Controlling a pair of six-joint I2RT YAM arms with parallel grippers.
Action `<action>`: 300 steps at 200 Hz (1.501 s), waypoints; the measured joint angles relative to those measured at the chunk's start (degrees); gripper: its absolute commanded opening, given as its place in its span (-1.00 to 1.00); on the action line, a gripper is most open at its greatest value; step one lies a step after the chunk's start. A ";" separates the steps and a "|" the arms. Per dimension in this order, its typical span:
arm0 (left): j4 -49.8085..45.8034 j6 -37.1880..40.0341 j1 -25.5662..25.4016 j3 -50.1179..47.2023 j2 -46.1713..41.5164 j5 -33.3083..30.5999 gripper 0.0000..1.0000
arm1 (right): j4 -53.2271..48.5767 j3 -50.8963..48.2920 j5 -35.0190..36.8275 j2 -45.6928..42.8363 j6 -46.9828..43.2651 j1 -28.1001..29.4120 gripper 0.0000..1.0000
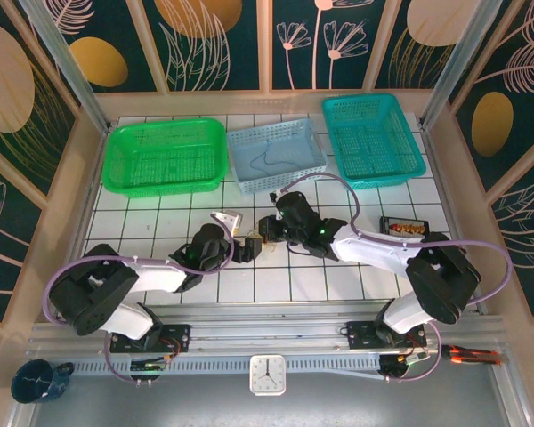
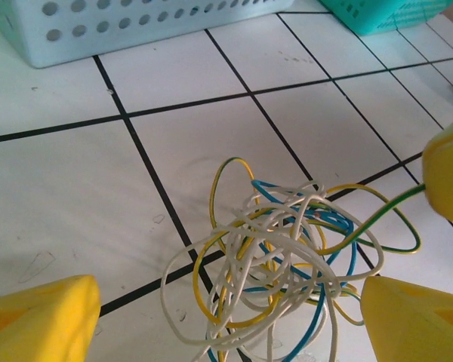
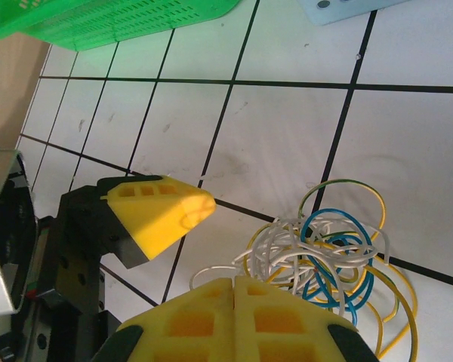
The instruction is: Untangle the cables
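The cables [image 2: 287, 256] are one small knot of thin white, yellow, blue and yellow-green wires lying on a white tile, also seen as the cables [image 3: 325, 256]. My left gripper [image 2: 230, 302] is open, with its yellow fingers [image 2: 38, 320] wide apart on either side of the knot. In the top view, the left gripper [image 1: 247, 246] and right gripper [image 1: 265, 228] meet at mid-table. My right gripper [image 3: 234, 280] is shut, its pads pressed together at the knot's edge. A yellow-green wire [image 2: 385, 207] runs from the knot straight to the right gripper's finger [image 2: 447, 170].
At the back stand a green basket [image 1: 116, 165], a light-blue basket [image 1: 280, 181] with a dark wire in it, and a teal basket [image 1: 374, 178]. A small dark box [image 1: 402, 228] lies behind the right arm. A metal piece [image 1: 224, 218] is fixed to the left arm.
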 measured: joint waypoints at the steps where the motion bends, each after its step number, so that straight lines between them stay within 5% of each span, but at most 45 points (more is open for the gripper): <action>1: 0.11 0.09 0.00 0.02 0.11 0.00 0.77 | 0.00 0.00 0.00 0.00 0.00 0.00 -1.00; 176: 3.87 3.76 -0.04 3.21 5.55 2.21 0.71 | 0.11 -0.70 -1.49 0.00 0.22 0.00 -1.00; 238: 7.02 3.78 -0.04 3.23 8.31 4.26 0.04 | 0.44 -0.70 -2.16 -0.02 0.66 0.00 -1.00; 300: 10.58 2.71 -0.04 2.49 12.46 5.62 -0.17 | 0.37 0.11 -4.63 -5.95 2.16 -0.33 -1.00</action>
